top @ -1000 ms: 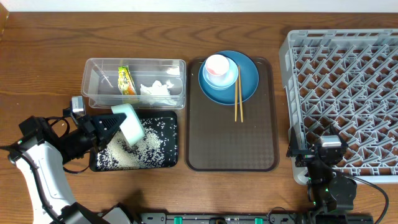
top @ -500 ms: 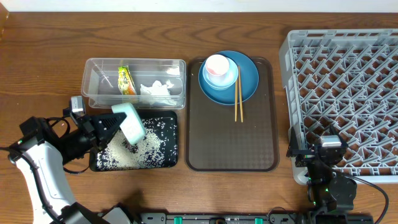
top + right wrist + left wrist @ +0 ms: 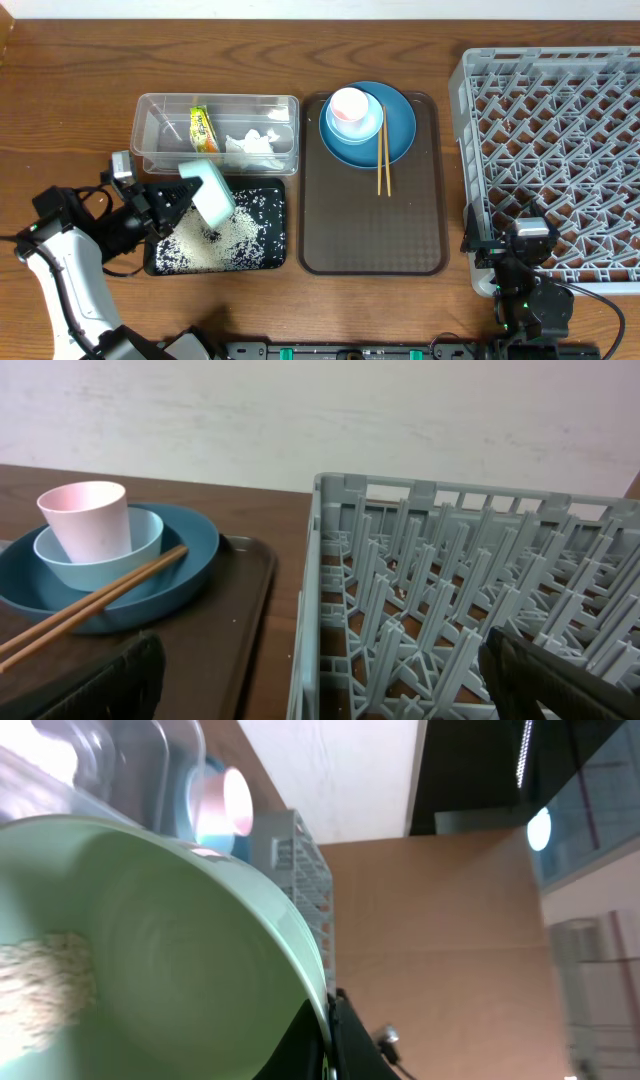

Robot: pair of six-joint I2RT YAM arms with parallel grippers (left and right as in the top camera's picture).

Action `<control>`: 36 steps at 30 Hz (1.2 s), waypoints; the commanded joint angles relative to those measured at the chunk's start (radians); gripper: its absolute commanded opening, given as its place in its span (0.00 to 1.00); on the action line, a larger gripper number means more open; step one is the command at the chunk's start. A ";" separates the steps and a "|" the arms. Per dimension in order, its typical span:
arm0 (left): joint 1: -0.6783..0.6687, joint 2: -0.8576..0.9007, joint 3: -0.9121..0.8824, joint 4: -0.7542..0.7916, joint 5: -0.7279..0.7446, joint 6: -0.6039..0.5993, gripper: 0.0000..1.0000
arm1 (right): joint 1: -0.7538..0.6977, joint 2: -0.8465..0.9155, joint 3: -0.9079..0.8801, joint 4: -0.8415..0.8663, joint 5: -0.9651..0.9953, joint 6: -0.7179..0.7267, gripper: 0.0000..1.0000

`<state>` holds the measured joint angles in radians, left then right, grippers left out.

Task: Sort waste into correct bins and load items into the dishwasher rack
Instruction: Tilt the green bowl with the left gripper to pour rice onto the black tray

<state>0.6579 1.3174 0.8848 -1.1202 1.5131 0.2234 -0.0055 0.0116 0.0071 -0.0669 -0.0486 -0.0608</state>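
Risk: I judge the rice (image 3: pixel 45 990) left in the tilted mint-green bowl (image 3: pixel 207 193) could spill past the black tray (image 3: pixel 282 250) if the bowl drifts.
Left gripper (image 3: pixel 168 205): pinching the bowl rim, over the tray.
Right gripper (image 3: pixel 515 240): fingers spread, empty, beside the rack (image 3: pixel 560 140).
Black tray: loose rice.
Clear tub (image 3: pixel 165 110): wrapper (image 3: pixel 203 130), tissue (image 3: pixel 250 148).
Blue plate (image 3: pixel 400 130): light-blue bowl (image 3: pixel 140 545), pink cup (image 3: pixel 88 515), chopsticks (image 3: pixel 382 160).

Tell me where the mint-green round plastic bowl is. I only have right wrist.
Observer: The left gripper holds the mint-green round plastic bowl by its rim, tipped over the shallow black rectangular tray.
Operator: Emptied?
Observer: No. Left wrist shows a clump of white rice grains inside the bowl.
Operator: Wrapper and tissue?
Observer: The small yellow-green snack wrapper and crumpled white tissue both lie in the clear rectangular plastic tub.
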 commanded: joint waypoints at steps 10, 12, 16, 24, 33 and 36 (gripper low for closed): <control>-0.016 0.009 -0.004 0.057 0.024 0.014 0.06 | -0.005 -0.007 -0.002 -0.003 0.004 -0.008 0.99; -0.016 0.008 -0.004 0.021 0.041 0.006 0.06 | -0.005 -0.007 -0.002 -0.003 0.004 -0.008 0.99; -0.001 0.013 -0.004 0.113 0.023 0.018 0.06 | -0.005 -0.007 -0.002 -0.003 0.004 -0.008 0.99; 0.011 0.028 -0.004 0.110 0.058 -0.105 0.06 | -0.005 -0.007 -0.002 -0.003 0.004 -0.008 0.99; 0.008 0.026 -0.004 0.084 0.046 -0.031 0.06 | -0.005 -0.007 -0.002 -0.002 0.004 -0.008 0.99; 0.008 0.026 -0.004 0.076 0.037 -0.030 0.06 | -0.005 -0.007 -0.002 -0.003 0.004 -0.008 0.99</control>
<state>0.6651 1.3380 0.8799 -1.0397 1.5417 0.1627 -0.0055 0.0116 0.0071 -0.0669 -0.0486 -0.0608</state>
